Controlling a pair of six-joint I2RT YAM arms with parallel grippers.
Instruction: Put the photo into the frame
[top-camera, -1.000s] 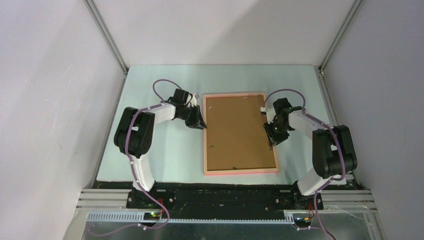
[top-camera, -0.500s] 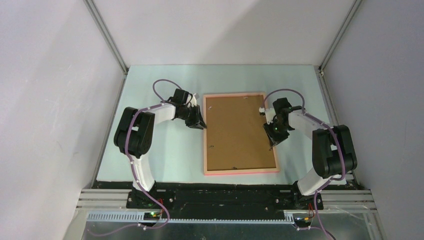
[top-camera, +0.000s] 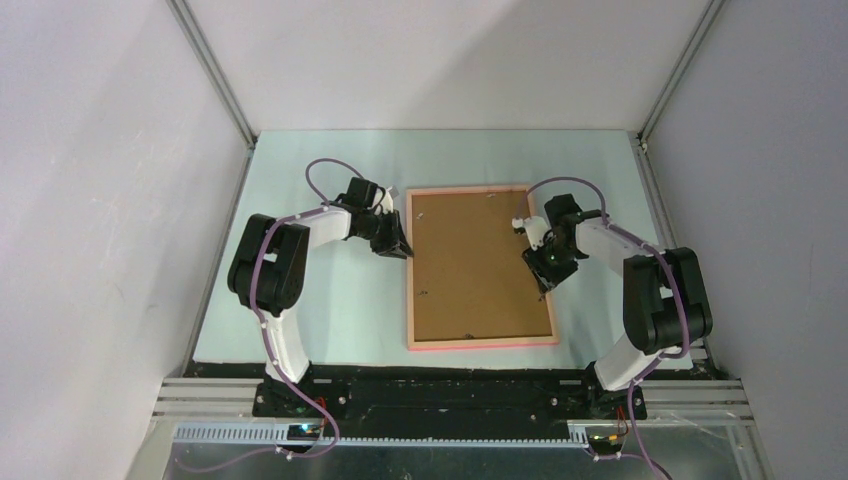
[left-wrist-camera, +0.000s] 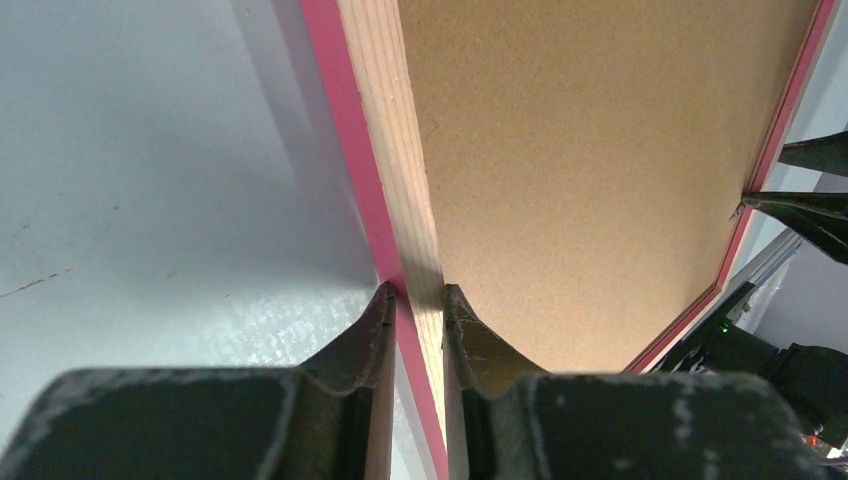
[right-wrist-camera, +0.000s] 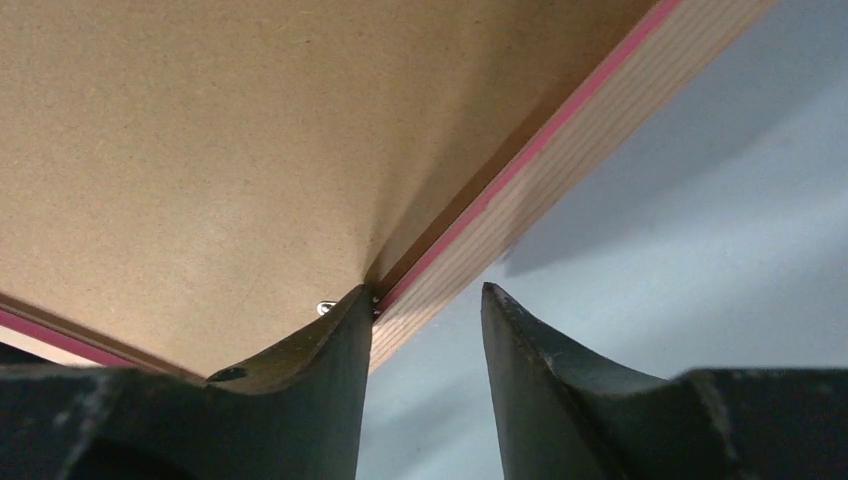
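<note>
My left gripper (left-wrist-camera: 418, 293) pinches the frame (top-camera: 481, 343) at its 9 o'clock rail. At 3 o'clock my right gripper (right-wrist-camera: 425, 291) sits half open across the rail, squeezing nothing.

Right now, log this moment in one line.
frame: face down on table, backing board up | left end effector: shut on frame's left rim | right end effector: open, astride right rim | photo: not visible

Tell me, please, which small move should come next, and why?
Probably slide the inner finger of the right gripper onto the small metal tab beside it: the left gripper pinches the opposite rail of the frame, steadying it, and the backing board lies inside.
</note>
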